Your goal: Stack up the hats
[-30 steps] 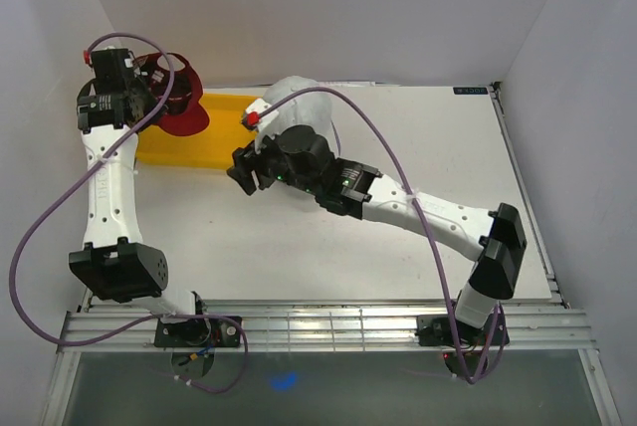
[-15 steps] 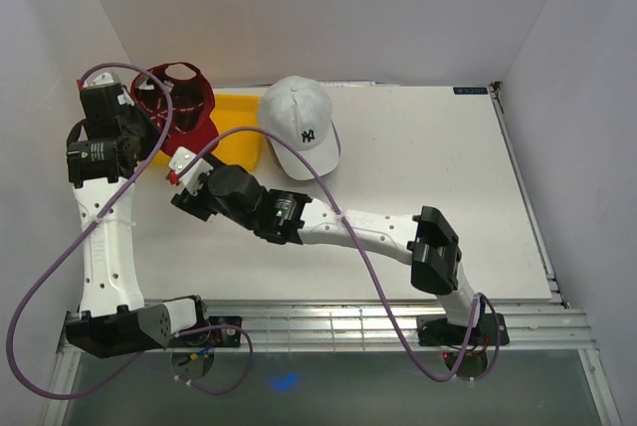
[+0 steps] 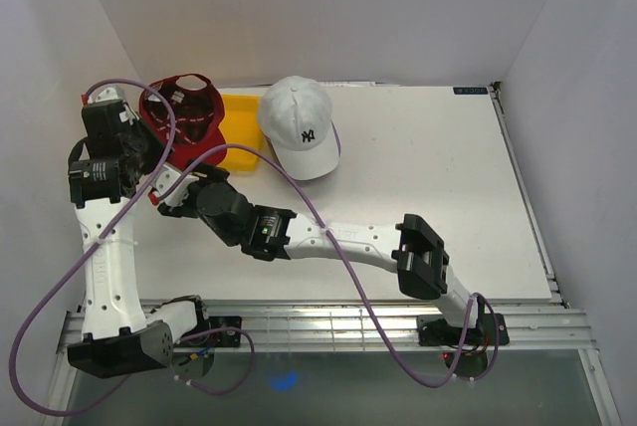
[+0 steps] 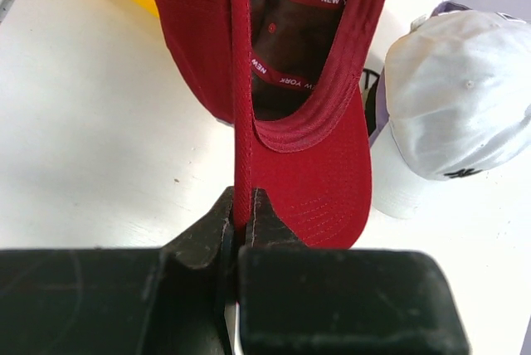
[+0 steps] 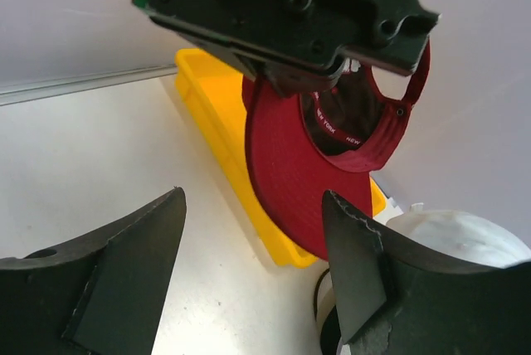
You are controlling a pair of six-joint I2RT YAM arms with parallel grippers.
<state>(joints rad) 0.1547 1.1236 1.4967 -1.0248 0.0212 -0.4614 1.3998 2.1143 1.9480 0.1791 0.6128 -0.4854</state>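
Right tool: jaws wide apart, holding nothing, high over the tabletop's left side and facing the red cap; if it closes on the limp crown and not the stiff brim, the fabric would likely fold and slip free. Left tool: clamped on the thin edge of that cap's brim, the cap hanging clear above the far-left corner, partly over the yellow tray; so narrow a pinch could let it swing or drop. White NY cap: by the far edge, left of centre, just beside the tray; a skewed placement might shove it sideways.
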